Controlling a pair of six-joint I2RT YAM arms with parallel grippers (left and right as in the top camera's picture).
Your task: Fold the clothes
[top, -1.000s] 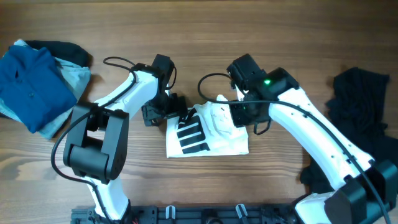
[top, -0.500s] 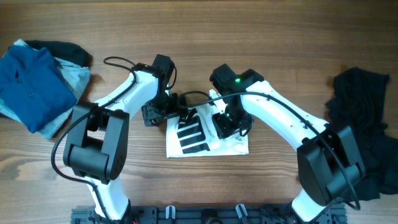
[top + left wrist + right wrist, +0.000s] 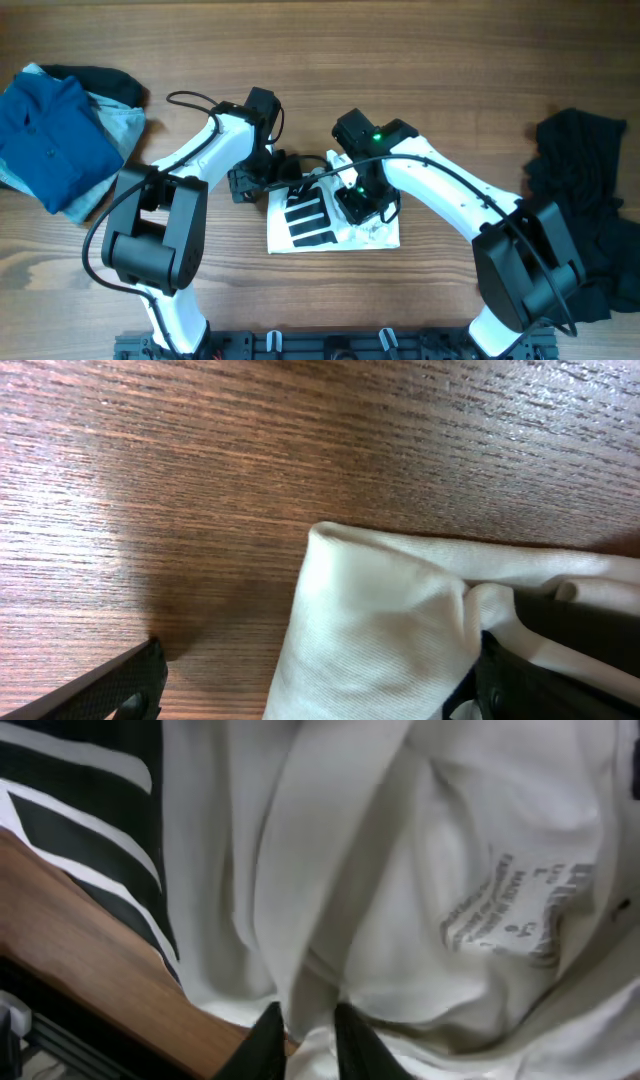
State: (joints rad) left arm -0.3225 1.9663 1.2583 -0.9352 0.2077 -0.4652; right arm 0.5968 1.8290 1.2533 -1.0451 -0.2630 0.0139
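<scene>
The white T-shirt [image 3: 365, 228] lies folded into a small block at the table's centre, its black bars [image 3: 308, 215] facing up. My right gripper [image 3: 362, 200] is down on the shirt's middle. In the right wrist view its gripper [image 3: 310, 1042] is shut on a raised fold of the white T-shirt [image 3: 340, 870], near the neck label [image 3: 520, 910]. My left gripper [image 3: 275, 180] sits at the shirt's upper left corner. In the left wrist view it [image 3: 320, 695] is open wide, with the shirt's corner [image 3: 370, 620] lying between its fingers. A black garment [image 3: 585, 200] lies crumpled at the right.
A pile of blue and grey clothes [image 3: 55, 130] sits at the far left edge. Bare wooden table [image 3: 450, 60] runs along the back. The right arm's base stands beside the black garment at the front right.
My right arm has swung left and down over the shirt, and its jaws have closed on a fold of white fabric. The left arm has stayed put, still open.
</scene>
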